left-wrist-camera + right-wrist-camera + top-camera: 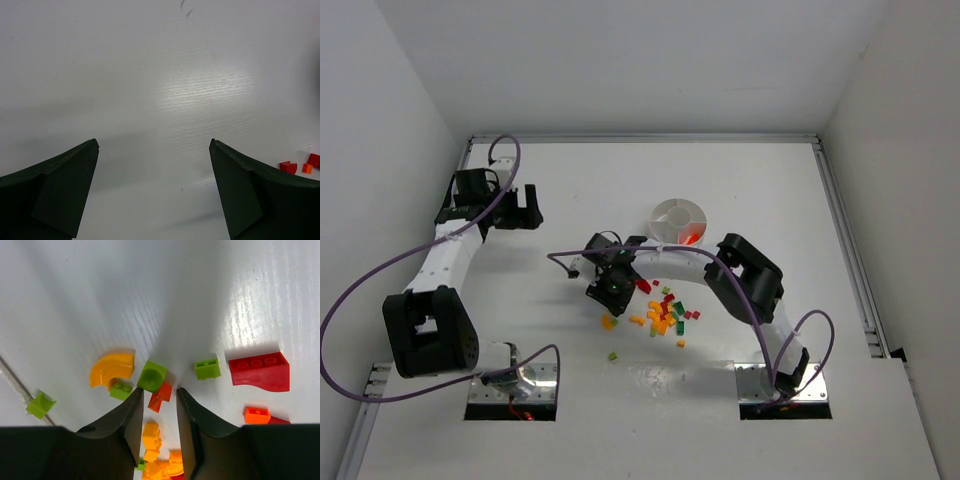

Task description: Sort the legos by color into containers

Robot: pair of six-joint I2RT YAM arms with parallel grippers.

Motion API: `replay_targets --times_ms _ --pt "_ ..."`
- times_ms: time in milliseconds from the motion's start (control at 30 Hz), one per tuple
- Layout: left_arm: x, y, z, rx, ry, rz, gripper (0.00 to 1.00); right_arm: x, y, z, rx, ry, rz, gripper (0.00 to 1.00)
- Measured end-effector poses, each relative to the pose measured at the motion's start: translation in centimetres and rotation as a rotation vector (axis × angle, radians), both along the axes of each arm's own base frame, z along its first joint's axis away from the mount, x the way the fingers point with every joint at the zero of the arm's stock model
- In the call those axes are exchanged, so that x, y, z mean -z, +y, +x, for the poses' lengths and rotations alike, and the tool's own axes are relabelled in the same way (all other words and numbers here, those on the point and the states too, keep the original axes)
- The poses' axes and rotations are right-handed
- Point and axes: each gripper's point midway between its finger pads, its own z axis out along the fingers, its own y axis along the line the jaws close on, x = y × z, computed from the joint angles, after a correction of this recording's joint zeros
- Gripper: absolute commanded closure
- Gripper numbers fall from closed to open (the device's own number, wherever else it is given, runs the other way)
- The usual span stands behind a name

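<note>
The legos (665, 315) lie as a loose pile of red, orange, yellow and green bricks on the white table, in front of the round white dish of containers (666, 211); one wedge holds red pieces (693, 236). My right gripper (610, 290) is down at the pile's left edge. In the right wrist view its jaws (159, 390) stand narrowly apart, astride an orange-red lego (161, 396), with thin gaps on both sides. A green lego (152, 375) touches that brick just beyond the tips. My left gripper (525, 207) (154, 142) hangs wide open over bare table, far left.
Around the right fingers lie a curved yellow piece (111, 369), small green bricks (121, 389) (207, 368), a long red brick (260, 371) and an orange one (257, 415). Stray bricks (613, 355) sit nearer the bases. White walls close in the table.
</note>
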Motion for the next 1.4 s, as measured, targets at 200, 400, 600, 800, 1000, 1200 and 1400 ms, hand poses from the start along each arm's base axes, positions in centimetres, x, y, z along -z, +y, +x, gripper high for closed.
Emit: replay_targets --times_ms 200,400,600,800,1000,1200,1400 --pt "0.0 0.2 0.0 -0.001 -0.001 -0.001 0.01 0.1 0.0 0.3 0.005 -0.006 0.0 0.81" --pt "0.0 0.1 0.0 0.002 -0.002 -0.005 0.01 0.1 0.0 0.3 0.004 -0.009 0.003 0.99" --pt "0.0 0.1 0.0 0.005 -0.002 -0.008 0.01 -0.4 -2.0 -0.3 0.011 -0.01 -0.029 1.0" --pt "-0.1 -0.3 -0.1 0.019 -0.004 -0.021 0.01 -3.6 -3.3 2.5 0.053 -0.047 -0.007 1.0" --pt "-0.1 -0.6 0.2 0.031 -0.001 -0.042 0.01 -8.7 -6.1 8.6 0.2 -0.12 0.078 1.0" --pt "0.0 -1.7 0.5 0.045 0.007 -0.054 0.01 -12.1 -10.0 14.3 0.336 -0.181 0.116 1.0" --pt "-0.8 -3.5 1.1 0.079 -0.009 -0.058 0.01 -13.1 -14.7 17.1 0.457 -0.188 0.122 1.0"
